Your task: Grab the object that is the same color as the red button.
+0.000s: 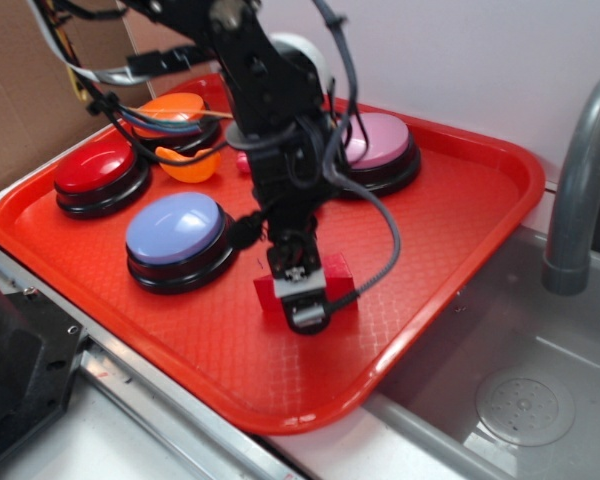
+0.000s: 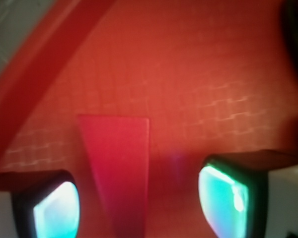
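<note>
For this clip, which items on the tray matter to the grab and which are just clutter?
Part of the job:
- red wedge block, lying between the open fingers
- red button, the colour reference
- gripper, lowered over the block

Just lying about:
- blue button
- pink button
- orange button
- red tray
- sink
- faucet

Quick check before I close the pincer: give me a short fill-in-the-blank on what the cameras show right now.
1. The pincer hangs over the red ____ block.
2. In the wrist view, the block lies ____ the two fingertips.
3. The red button sits on the red ____.
4. Nearest the block is the ____ button.

Missing words: wedge; between; tray; blue
</note>
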### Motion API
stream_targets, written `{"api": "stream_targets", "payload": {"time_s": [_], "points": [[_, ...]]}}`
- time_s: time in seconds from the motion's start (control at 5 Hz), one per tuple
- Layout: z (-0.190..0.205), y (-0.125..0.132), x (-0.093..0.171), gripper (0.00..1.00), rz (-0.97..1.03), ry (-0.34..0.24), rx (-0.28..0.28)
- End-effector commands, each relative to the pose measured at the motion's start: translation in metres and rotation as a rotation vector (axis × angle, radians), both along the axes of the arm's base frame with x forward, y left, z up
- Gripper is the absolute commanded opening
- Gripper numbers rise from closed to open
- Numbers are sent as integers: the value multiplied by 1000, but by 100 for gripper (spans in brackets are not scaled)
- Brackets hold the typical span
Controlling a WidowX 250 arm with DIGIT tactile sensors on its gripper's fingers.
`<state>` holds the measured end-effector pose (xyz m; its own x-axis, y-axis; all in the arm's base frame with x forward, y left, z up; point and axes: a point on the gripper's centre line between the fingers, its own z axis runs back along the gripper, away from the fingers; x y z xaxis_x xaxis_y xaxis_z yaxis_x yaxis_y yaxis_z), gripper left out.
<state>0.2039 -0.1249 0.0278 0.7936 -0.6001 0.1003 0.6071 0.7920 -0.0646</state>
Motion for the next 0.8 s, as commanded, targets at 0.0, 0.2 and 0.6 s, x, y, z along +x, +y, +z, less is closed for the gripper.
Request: {"api": "stream_targets", "payload": {"time_s": [0.0, 0.2, 0.6], "points": [[-2, -10, 2, 0, -7, -54, 23], [11, -6, 5, 0, 9, -44, 47], [80, 30, 22, 0, 95, -42, 32]]}}
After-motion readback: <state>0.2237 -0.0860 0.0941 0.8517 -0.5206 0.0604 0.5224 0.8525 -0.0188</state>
